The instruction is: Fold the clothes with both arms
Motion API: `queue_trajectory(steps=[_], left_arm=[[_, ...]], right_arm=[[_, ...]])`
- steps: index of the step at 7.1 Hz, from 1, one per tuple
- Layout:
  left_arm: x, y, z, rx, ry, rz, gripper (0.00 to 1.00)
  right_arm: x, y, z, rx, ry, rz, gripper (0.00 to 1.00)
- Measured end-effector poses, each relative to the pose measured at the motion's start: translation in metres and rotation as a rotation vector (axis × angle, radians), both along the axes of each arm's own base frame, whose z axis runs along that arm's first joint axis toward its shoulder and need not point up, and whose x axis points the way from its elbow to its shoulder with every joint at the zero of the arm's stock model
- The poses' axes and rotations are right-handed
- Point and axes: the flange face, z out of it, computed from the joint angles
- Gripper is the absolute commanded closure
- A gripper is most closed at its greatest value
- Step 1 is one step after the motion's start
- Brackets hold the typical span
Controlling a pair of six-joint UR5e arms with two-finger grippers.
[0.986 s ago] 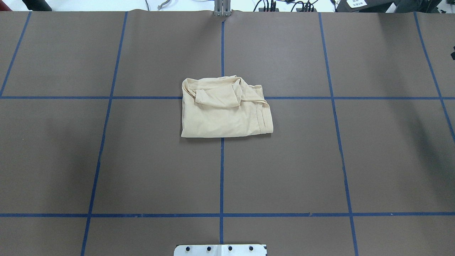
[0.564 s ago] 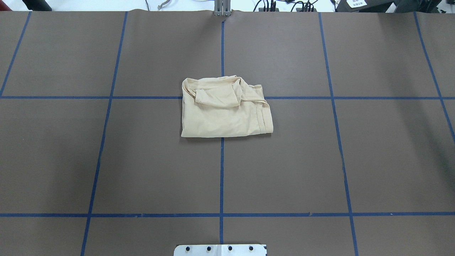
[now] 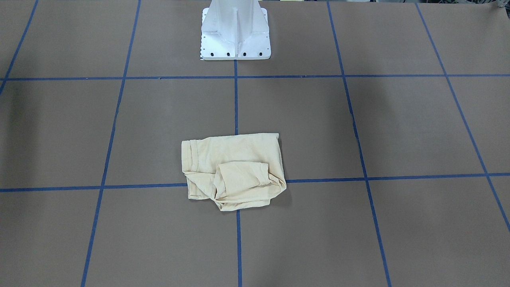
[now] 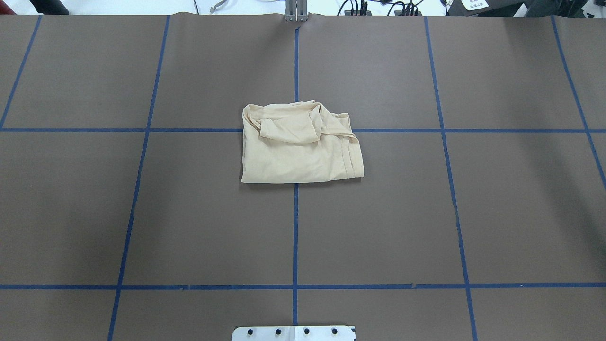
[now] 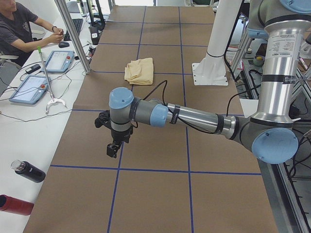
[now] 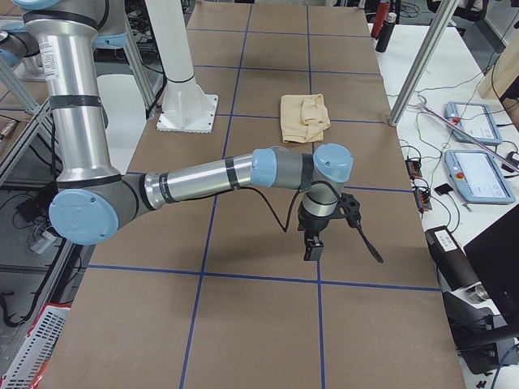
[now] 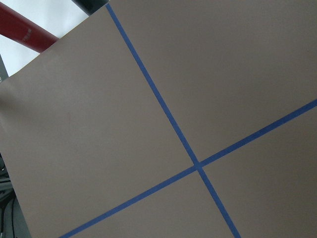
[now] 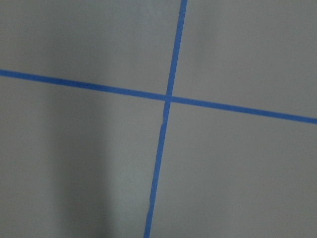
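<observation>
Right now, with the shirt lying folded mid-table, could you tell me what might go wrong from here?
1. The sleeve sits loose and bunched on top of the T-shirt, so a nudge could undo the fold.
2. The left claw and the right claw hang over the table's ends. A low sweep inward might catch the brown paper or the T-shirt's edge.

No legible text in any view. T-shirt (image 4: pixel 298 151) lies folded with only plain cream fabric showing. White label (image 4: pixel 475 4) beyond the table's far edge has dark characters, too small to read. Left arm (image 5: pixel 283 44) and right arm (image 6: pixel 55 58) each carry a printed strip on the upright tube, both blurred. Touch panels (image 5: pixel 59 60) show screens, unreadable.
</observation>
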Motion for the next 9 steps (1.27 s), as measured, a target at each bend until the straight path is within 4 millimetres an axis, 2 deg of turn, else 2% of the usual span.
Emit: queue_trajectory(steps=[2,3,5,7,9], left_arm=[[0.0,0.029,0.031,-0.074,0.017,-0.008,0.0],[0.0,0.037,0.04,-0.103,0.019,-0.015,0.0],[-0.013,0.048,0.06,-0.154,0.044,-0.051,0.0],[-0.015,0.054,0.085,-0.219,0.137,-0.065,0.0],[-0.015,0.055,0.09,-0.231,0.161,-0.067,0.0]], right_arm=[[-0.004,0.049,0.037,-0.026,-0.09,0.009,0.0],[-0.005,0.058,0.049,-0.035,-0.105,0.016,0.0],[-0.007,0.06,0.064,-0.06,-0.138,0.027,0.0],[-0.008,0.058,0.069,-0.07,-0.152,0.032,0.0],[-0.008,0.056,0.071,-0.081,-0.152,0.056,0.0]])
